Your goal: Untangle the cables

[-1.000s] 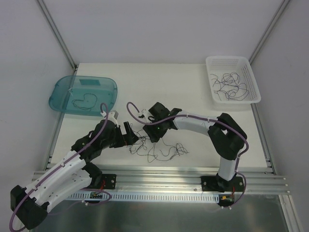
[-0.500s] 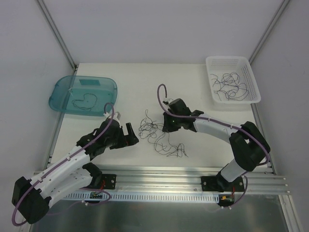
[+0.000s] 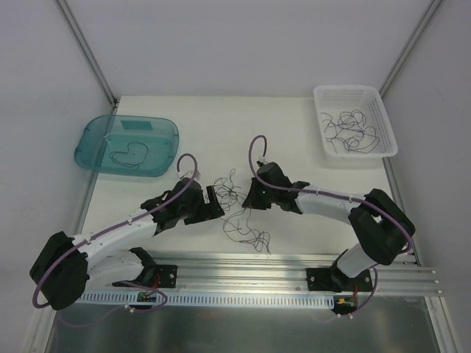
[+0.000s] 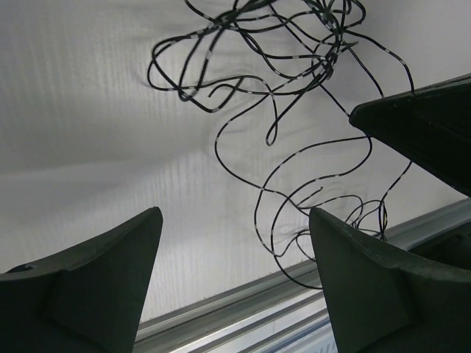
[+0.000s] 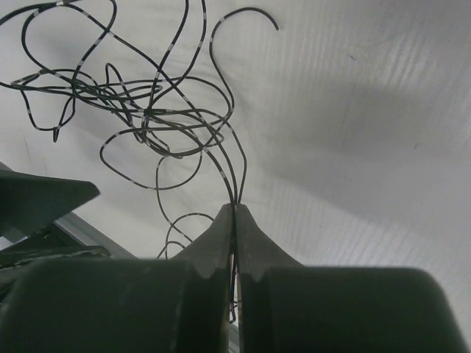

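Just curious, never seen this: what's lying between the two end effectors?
A tangle of thin dark cables, clearest in the top view; the right end effector pinches a strand, the left end effector is open.

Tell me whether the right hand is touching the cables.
Touching. The right wrist view shows the right hand shut, with a strand of the cables pinched between its fingertips.
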Available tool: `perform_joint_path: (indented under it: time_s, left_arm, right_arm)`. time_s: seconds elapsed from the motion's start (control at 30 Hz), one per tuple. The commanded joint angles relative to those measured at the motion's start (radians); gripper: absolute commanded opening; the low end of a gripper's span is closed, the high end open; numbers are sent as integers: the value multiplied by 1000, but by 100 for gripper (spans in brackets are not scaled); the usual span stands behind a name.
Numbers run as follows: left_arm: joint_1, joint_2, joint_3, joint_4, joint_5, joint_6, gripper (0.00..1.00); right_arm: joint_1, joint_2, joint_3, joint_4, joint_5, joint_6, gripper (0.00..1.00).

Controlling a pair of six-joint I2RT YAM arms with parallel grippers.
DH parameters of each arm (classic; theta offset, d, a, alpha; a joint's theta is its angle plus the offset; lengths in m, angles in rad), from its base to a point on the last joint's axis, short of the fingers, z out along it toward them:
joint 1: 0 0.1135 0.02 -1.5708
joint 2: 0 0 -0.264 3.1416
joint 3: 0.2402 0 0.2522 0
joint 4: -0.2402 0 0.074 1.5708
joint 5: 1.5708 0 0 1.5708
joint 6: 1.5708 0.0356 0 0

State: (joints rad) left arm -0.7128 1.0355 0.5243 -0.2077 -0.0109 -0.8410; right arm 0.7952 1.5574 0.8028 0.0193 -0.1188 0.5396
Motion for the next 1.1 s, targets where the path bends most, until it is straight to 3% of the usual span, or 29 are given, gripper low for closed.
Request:
perform_joint_path:
  time_s: [0.0, 0.4, 0.5, 0.63, 0.67, 0.93, 1.07]
  left_arm:
    - [-28, 67, 16, 131, -41, -32, 81]
    - [-53, 261, 118, 197, -224, -18, 50]
    - [-53, 310, 143, 203, -235, -21, 38]
    - [-53, 350, 155, 202, -218, -20, 3]
    - [-53, 331, 148, 199, -224, -9, 0]
    - [-21, 74, 181, -45, -374, 181, 0]
    - [94, -78, 227, -156, -344, 266, 0]
  right_arm:
    - [15, -14, -4, 71, 24, 63, 1]
    - [50, 18, 10, 73, 33, 63, 1]
    - [56, 20, 9, 70, 38, 60, 1]
    - [56, 7, 13, 44, 48, 51, 1]
    - [55, -9, 13, 12, 71, 31, 1]
    - [-33, -187, 7, -237, 238, -113, 1]
    - [-123, -301, 13, -381, 347, -200, 1]
